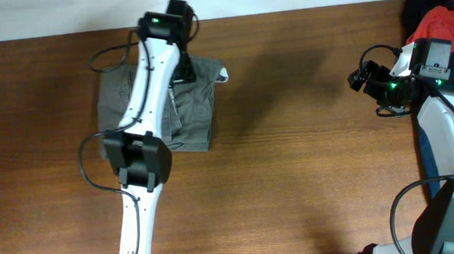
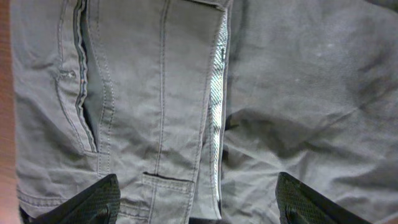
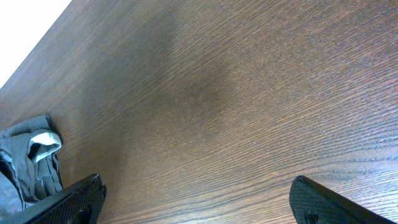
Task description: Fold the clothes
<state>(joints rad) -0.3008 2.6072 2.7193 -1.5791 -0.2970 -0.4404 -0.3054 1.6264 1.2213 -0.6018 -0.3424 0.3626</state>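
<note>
The grey-olive shorts lie folded into a rough square at the table's back left, a white tag at their right corner. My left gripper hangs over their upper middle, open and holding nothing. In the left wrist view the shorts fill the frame, with seams, a pocket and a zip strip, between the open fingers. My right gripper is open over bare wood at the far right; in its wrist view the fingers frame wood and the shorts' corner shows at left.
A red garment on a dark blue garment lies at the back right corner, behind the right arm. The left arm's body crosses over the shorts' left part. The wooden table spans the view.
</note>
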